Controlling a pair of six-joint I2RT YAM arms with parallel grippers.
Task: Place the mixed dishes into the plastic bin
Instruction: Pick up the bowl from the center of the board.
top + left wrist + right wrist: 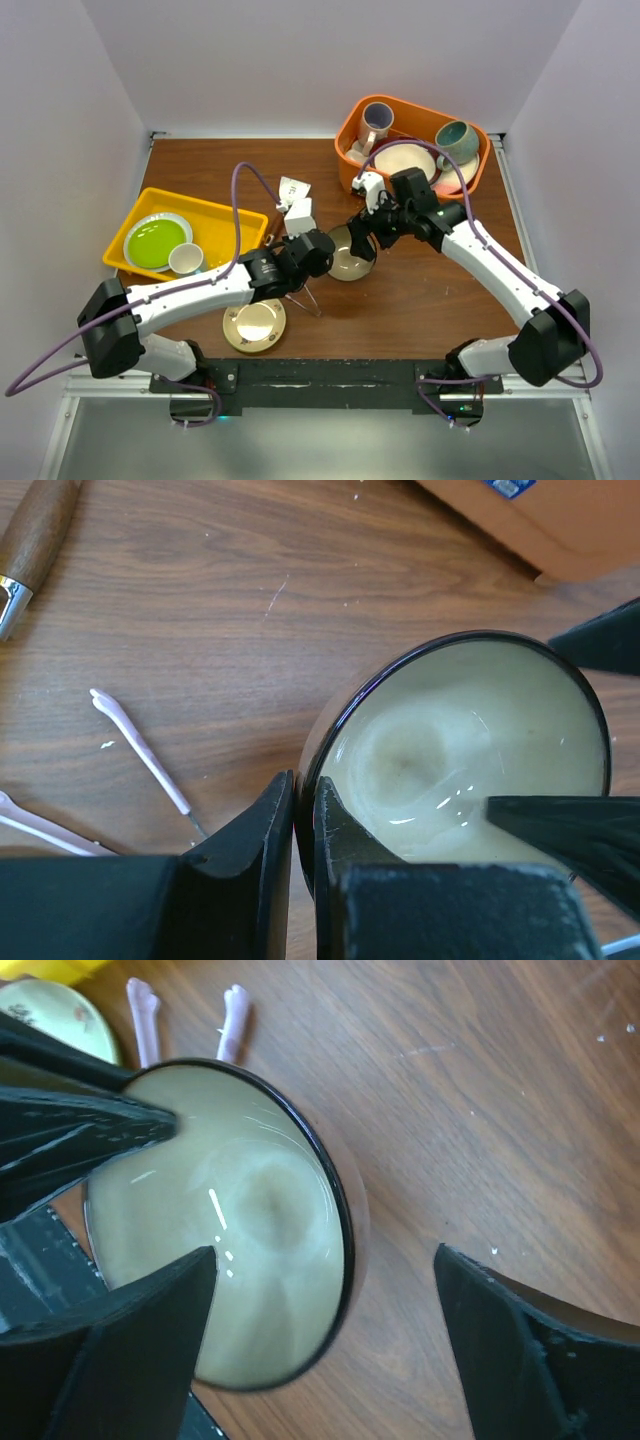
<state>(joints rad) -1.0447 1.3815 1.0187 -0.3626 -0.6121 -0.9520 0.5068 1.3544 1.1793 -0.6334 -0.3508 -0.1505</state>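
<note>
Left pincer [303,805] on bowl [455,740] rim; teal mug [457,138] in bin [415,104].

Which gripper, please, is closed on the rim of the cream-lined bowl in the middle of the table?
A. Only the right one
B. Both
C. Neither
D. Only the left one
D: the left gripper pinches the rim of the bowl between its closed fingers, while the right gripper stands wide open astride the opposite rim.
</note>
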